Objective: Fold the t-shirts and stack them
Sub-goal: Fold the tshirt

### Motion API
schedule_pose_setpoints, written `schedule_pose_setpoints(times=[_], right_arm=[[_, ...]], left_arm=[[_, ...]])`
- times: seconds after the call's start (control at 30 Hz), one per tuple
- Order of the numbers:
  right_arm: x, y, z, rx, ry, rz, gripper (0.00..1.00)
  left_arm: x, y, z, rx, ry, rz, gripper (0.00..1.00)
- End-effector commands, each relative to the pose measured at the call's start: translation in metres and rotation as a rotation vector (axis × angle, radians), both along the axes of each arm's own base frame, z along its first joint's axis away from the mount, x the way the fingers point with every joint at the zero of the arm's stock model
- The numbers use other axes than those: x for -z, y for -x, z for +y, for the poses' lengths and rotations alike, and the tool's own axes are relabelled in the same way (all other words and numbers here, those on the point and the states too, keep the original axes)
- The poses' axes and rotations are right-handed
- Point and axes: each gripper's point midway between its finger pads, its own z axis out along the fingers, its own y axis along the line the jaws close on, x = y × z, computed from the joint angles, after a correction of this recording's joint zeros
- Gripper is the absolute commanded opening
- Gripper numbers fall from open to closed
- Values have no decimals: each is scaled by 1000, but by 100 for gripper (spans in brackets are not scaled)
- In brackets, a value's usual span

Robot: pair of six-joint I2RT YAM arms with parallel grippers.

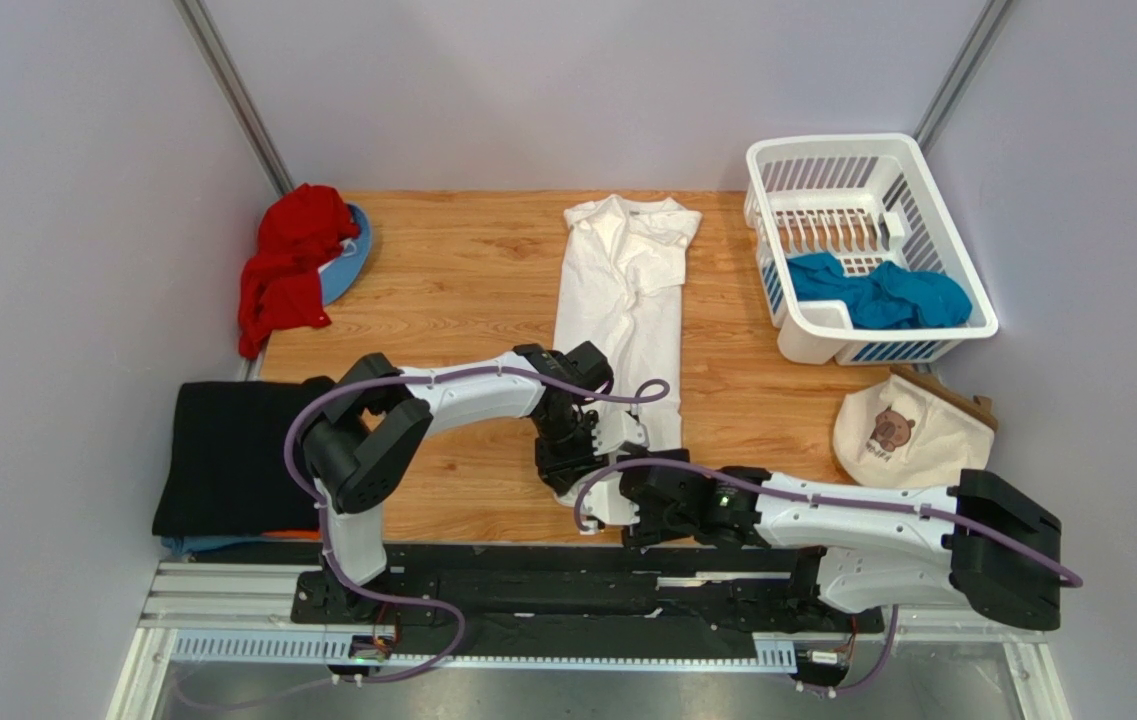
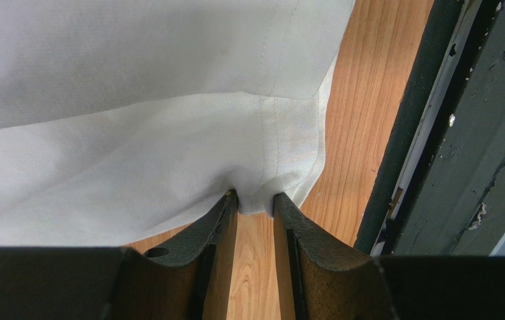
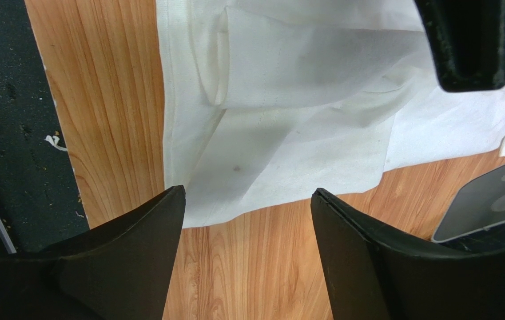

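As left end effector (image 2: 256, 199) pinches white t-shirt (image 2: 135, 133) hem; right end effector (image 3: 248, 195) spread

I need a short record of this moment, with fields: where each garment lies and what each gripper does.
white t-shirt: lies lengthwise in the middle of the table, folded into a narrow strip
left gripper: closing on the white t-shirt's near edge
right gripper: open beside the near hem, nothing between its fingers
teal t-shirt: inside the white basket, far right
black t-shirt: at the table's left edge
red garment: crumpled, far left corner
cream bag: right side, in front of the basket
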Motion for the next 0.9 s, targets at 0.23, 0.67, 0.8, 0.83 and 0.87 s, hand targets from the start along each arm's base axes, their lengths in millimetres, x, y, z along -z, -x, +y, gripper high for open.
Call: schedule_pose_setpoints(times=[0.23,0.67,0.8,0.83,0.87], right_arm=[[6,1,-2,-15,-7,18,74],[30,-8,-6,-9,26,98,64],[34,-9,-5,-7,39,104,39],[33,-10,-4,-2,35,103,26],[32,-11,-4,2,36,103,18]], left_arm=[[7,8,7,49,-7,18,36],[6,9,12,61,1,-2,36],[5,10,14,61,3,-10,33],[5,10,14,58,5,-13,28],[5,9,14,56,4,-16,26]])
